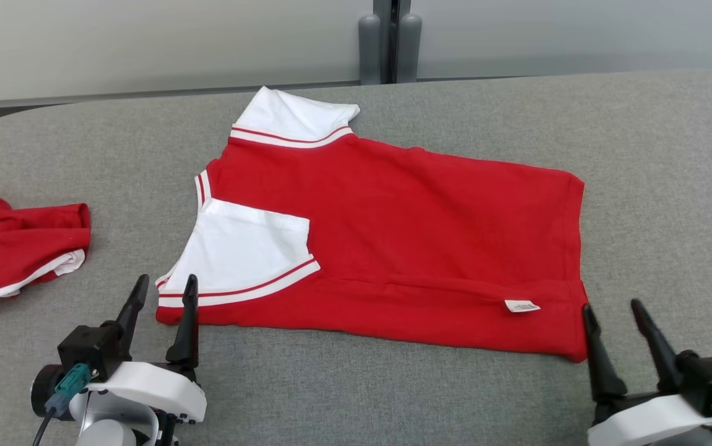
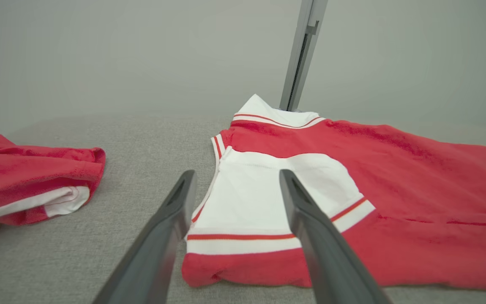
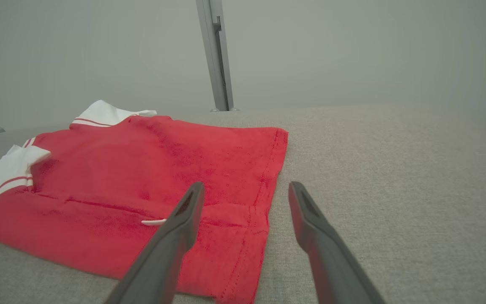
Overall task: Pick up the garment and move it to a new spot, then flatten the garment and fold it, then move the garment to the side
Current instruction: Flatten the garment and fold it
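The garment is laid mid-surface, its long axis parallel to the near edge. The left end effector is poised at its near-left corner and the right end effector at its near-right corner. Both are held apart and empty. Bare room is offered toward the right edge, while a second red garment is bunched at the left edge.

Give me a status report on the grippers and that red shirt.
Left gripper open, empty, near sleeve corner. Right gripper open, empty, near hem corner. Red shirt flat on table, sleeve folded in. Second red garment bunched at left, apart.
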Motion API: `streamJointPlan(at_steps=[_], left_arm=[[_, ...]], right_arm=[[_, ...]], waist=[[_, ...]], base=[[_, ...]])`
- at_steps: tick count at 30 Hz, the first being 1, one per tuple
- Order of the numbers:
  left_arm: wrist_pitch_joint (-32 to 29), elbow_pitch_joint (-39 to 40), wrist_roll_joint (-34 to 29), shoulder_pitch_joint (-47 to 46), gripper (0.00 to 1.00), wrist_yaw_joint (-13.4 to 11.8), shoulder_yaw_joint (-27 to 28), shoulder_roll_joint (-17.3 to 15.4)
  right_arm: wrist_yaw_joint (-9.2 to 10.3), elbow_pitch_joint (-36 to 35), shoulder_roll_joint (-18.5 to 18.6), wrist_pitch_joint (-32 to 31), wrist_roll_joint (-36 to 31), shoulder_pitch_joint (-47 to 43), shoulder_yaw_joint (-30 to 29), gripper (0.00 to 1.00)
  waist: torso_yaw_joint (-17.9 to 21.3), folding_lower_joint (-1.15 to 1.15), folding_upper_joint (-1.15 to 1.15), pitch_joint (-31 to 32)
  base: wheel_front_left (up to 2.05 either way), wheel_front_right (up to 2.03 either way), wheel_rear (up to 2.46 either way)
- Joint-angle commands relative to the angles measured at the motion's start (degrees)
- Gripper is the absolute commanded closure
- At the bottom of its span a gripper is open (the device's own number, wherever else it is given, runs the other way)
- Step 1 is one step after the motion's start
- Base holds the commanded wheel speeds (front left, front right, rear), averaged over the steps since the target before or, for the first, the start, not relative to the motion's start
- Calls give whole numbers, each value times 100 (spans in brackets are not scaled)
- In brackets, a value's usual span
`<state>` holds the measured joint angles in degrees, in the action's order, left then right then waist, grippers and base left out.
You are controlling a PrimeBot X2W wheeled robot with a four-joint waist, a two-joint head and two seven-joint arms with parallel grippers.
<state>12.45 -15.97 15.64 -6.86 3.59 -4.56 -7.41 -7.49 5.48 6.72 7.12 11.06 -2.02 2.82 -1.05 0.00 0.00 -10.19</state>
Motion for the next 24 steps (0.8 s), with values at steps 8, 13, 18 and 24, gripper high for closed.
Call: streamJointPlan(at_steps=[8,13,18,24], left_arm=[[-196,-1374,561,-614,0,246,53,-5],[-249,-1787,766,-816,0,307,29,-27],[-213,-2016,891,-926,100,353,-82,-75],[-26,-1850,995,-765,100,374,-83,-122]], right_arm=[[1,1397,-137,162,324,345,271,0],[1,1955,-204,107,556,575,434,0],[1,2350,-165,129,814,797,635,100],[8,2414,26,180,1058,809,703,100]], waist=[[64,0,0,-362],[95,0,0,-430],[99,0,0,-457],[16,0,0,-395]], base=[[0,0,0],[0,0,0],[0,0,0],[0,0,0]])
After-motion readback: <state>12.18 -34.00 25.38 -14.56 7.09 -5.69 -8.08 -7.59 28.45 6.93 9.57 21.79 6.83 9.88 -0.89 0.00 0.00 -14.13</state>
